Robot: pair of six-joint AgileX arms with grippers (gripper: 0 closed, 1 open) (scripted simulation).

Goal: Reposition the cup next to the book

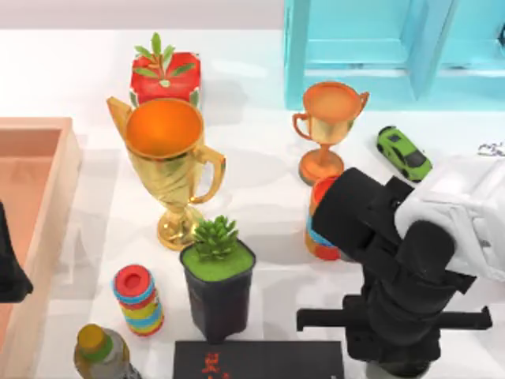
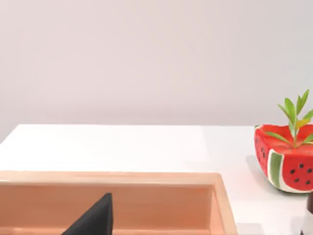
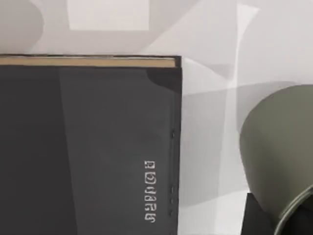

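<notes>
Standing parked at the table's left edge: left arm, over the wooden tray [image 1: 47,181]. Book [image 1: 260,359] lies front centre; cup [image 1: 322,229] stands close beside it to the right, not yet moved. Right arm looms over the cup; whether its fingers are spread or pressed together, I cannot tell.

Right arm [image 1: 410,268] low over the table's right; left arm [image 1: 9,268] at the left edge.

You face a white table [image 1: 260,158] under even light with soft shadows. A turquoise cabinet [image 1: 371,47] stands at its far right edge; a plain pale wall [image 2: 146,58] rises behind the table.
</notes>
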